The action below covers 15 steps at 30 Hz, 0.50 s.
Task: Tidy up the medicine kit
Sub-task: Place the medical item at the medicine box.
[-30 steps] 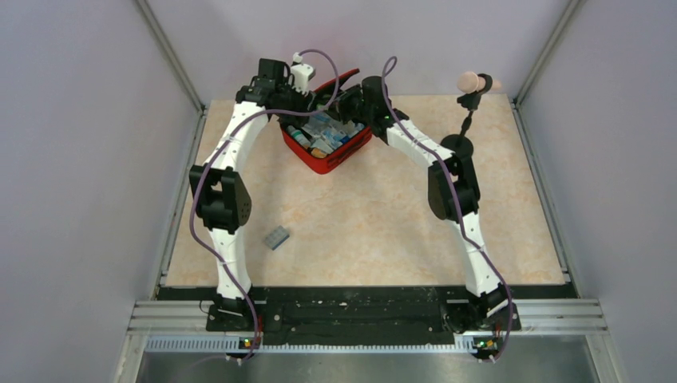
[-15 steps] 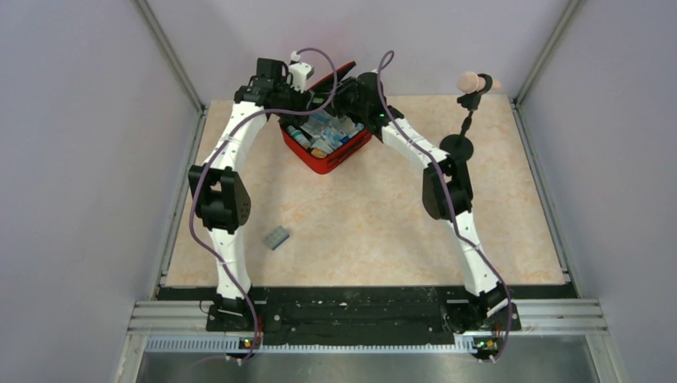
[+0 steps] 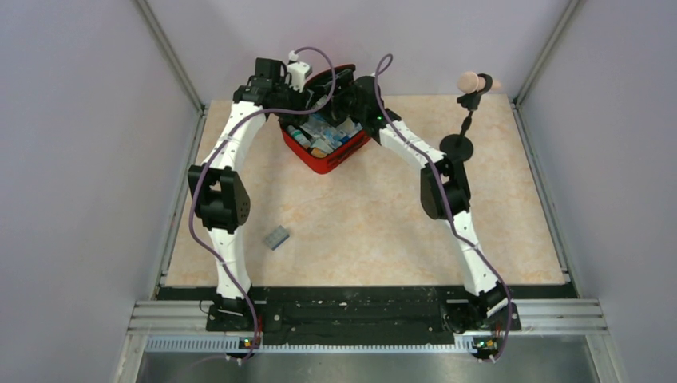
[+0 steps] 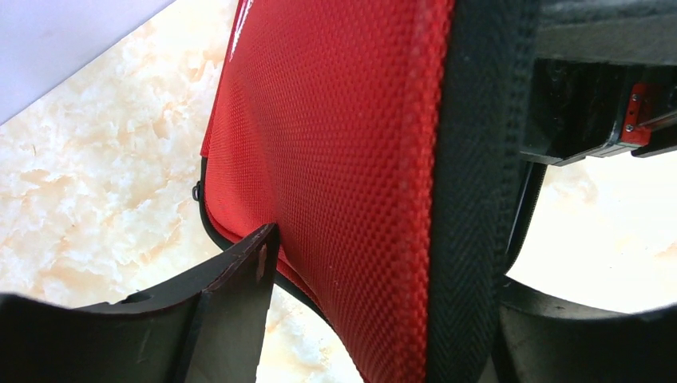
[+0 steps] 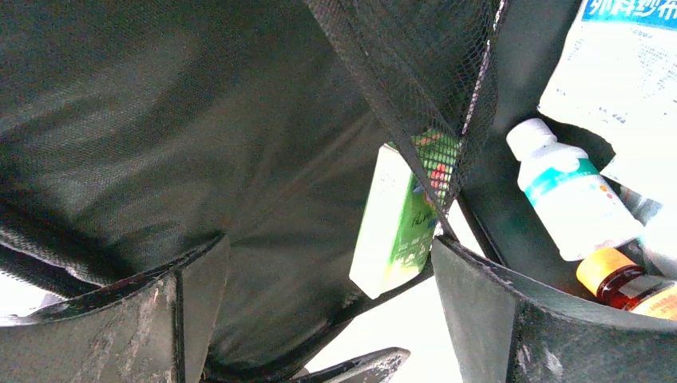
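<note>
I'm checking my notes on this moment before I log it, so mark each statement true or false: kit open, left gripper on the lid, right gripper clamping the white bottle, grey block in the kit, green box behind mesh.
1. The medicine kit is open. True.
2. The left gripper has the kit's red lid between its fingers. True.
3. The right gripper clamps the white bottle. False: its jaws stand wide and hold nothing; the bottle lies inside the kit.
4. The small grey block lies inside the kit. False: it lies on the table near the left arm, apart from the kit.
5. A green-and-white box sits partly behind black mesh. True.
</note>
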Each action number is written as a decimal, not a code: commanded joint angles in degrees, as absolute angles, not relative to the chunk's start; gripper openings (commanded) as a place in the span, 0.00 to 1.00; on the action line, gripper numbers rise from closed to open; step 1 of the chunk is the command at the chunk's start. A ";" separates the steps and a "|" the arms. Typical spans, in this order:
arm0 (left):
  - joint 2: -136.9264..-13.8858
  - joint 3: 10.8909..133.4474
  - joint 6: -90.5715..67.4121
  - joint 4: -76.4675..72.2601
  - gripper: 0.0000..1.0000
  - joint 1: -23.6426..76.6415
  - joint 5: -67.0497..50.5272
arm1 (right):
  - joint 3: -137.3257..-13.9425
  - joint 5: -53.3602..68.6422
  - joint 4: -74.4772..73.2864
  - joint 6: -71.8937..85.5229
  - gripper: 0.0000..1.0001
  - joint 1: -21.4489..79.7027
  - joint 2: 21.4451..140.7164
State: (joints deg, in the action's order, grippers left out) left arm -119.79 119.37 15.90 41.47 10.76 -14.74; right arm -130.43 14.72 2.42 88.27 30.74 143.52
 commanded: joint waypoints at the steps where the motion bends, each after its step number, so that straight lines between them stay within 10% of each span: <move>1: -118.35 119.74 13.95 39.32 0.67 10.53 -18.06 | -127.87 12.54 2.48 87.38 0.99 31.00 138.19; 15: -116.97 118.55 6.09 32.23 0.48 7.24 -31.92 | -123.88 11.31 3.44 82.44 0.99 29.90 132.35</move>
